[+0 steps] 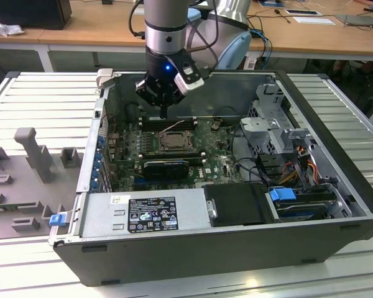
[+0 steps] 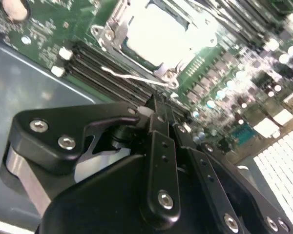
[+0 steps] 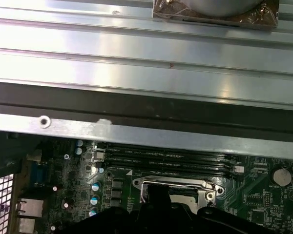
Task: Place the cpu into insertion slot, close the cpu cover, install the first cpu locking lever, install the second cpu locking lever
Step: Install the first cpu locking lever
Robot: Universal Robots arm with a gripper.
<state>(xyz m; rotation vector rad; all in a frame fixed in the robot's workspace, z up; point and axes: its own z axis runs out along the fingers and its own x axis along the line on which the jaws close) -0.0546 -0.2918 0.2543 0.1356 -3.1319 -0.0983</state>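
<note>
Your pincer (image 1: 165, 114) hovers clenched, empty, locking lever (image 1: 174, 127) raised just below, likely to press it; cpu cover (image 1: 173, 143) looks down.

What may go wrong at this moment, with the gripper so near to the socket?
1. The gripper is close to the thin wire locking lever, which looks unlatched beside the cpu cover; it may slip off so thin a wire.
2. The memory slots lie right beside the lever, so a slip could strike them or the green motherboard.
</note>
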